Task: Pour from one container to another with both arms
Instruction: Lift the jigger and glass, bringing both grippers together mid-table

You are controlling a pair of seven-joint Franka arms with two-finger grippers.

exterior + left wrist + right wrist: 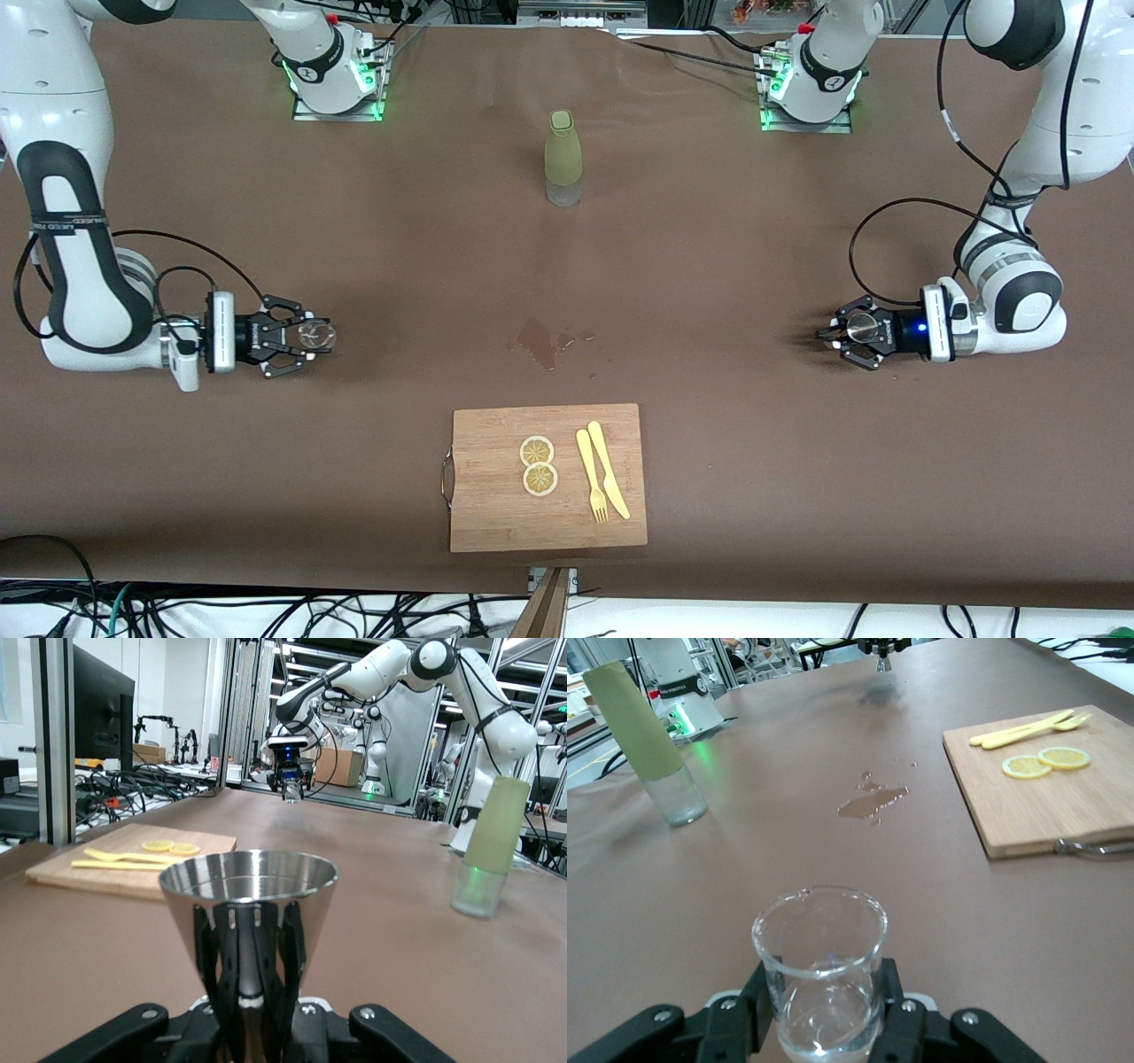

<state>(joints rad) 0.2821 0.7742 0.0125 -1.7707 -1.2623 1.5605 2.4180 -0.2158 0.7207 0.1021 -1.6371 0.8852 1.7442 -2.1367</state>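
The small clear glass [316, 335] stands upright in my right gripper [306, 338], which is shut on it low over the table at the right arm's end. The right wrist view shows the glass [821, 966] between the black fingers [744, 1005], with a little clear liquid at its bottom. The steel jigger [858, 326] is upright in my left gripper [852, 330], shut on it at the left arm's end. In the left wrist view the fingers [210, 943] close around the waist of the jigger [248, 890], whose top cone opens upward.
An olive-green bottle [563, 159] stands mid-table near the robots' bases. A wet spill [542, 341] marks the cloth at the centre. Nearer the front camera lies a wooden cutting board [496, 514] with two lemon slices [538, 464], a yellow knife and a fork [592, 474].
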